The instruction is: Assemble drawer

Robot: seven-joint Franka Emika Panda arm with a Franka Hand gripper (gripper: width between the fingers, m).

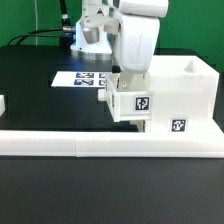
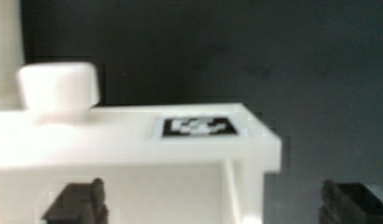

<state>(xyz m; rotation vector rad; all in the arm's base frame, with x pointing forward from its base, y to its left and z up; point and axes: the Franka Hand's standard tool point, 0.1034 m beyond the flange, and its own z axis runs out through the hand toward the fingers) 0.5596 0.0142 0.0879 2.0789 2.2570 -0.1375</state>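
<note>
The white boxy casing stands at the exterior view's right, a square tag on its front. A small white tray with a tag sits against the casing's left side. In the wrist view the tray shows its knob and a tag. My gripper hangs just over this tray. Its jaws are open and wide apart. One finger is over the tray and the other is over the black table beside it, so they straddle the tray's end wall. Nothing is held.
The marker board lies flat on the black table in front of the arm's base. The long white L-shaped border wall runs along the front. A small white part shows at the exterior view's left edge.
</note>
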